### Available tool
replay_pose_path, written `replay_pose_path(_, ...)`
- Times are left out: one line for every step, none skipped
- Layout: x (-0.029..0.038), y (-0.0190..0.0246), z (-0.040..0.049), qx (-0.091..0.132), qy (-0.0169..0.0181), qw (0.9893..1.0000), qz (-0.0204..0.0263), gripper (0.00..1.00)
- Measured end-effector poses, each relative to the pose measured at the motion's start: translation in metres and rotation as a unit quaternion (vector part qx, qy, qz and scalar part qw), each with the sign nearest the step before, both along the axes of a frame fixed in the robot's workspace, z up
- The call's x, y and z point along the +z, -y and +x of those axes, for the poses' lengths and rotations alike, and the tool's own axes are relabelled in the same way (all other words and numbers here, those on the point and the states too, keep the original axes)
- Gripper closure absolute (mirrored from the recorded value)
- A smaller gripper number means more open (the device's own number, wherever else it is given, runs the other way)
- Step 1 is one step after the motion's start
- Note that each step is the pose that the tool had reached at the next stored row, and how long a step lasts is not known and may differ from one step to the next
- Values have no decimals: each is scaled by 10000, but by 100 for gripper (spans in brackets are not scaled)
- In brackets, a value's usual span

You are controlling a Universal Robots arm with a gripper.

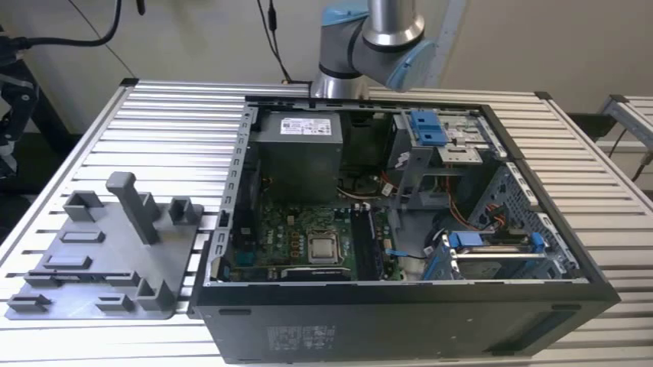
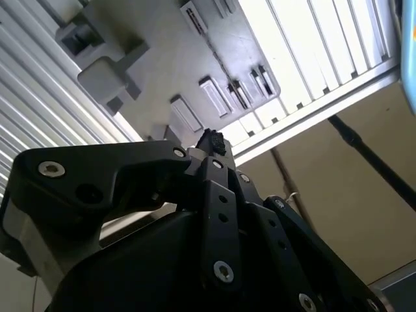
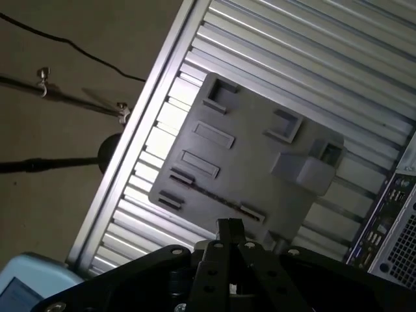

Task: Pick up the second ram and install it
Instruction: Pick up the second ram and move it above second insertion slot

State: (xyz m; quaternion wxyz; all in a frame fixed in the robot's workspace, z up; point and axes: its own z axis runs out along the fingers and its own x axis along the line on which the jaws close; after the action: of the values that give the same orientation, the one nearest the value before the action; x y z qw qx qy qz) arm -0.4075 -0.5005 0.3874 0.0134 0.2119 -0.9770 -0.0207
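Note:
In the first wrist view a thin dark strip, which looks like the second ram [image 3: 211,194] seen edge-on, lies across the grey fixture tray [image 3: 250,156]. My gripper [image 3: 229,227] hangs well above that tray with its black fingertips pressed together and nothing between them. It shows again in the second wrist view [image 2: 212,139], over the tray [image 2: 162,58]. In the exterior view the tray [image 1: 102,267] lies on the slatted table left of the open computer case [image 1: 408,229], and the arm's joint [image 1: 372,34] stands behind the case.
The motherboard [image 1: 306,241] lies at the case's bottom, with dark memory slots [image 1: 368,245] right of the processor. A grey power supply [image 1: 298,153] and blue drive brackets [image 1: 433,130] fill the case's rear. A tall post [image 1: 133,206] rises from the tray. Cables hang past the table edge.

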Motion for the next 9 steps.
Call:
replay_pose_path(0,0,0,11,0,10000,0,89)
replay_pose_path(0,-1,-1,21,0,10000,0,89)
replay_pose_path(0,-2,-3,31,0,10000,0,89)
replay_pose_path(-1,-3,-5,39,1,10000,0,89)
replay_pose_path(-1,-4,-7,48,1,10000,1,89)
replay_pose_path(-1,-5,-9,65,0,10000,0,89)
replay_pose_path(-1,-7,-11,104,0,9999,0,89)
replay_pose_path(-2,-8,-12,154,1,9999,1,89)
replay_pose_path(-1,-9,-12,213,1,9998,1,89)
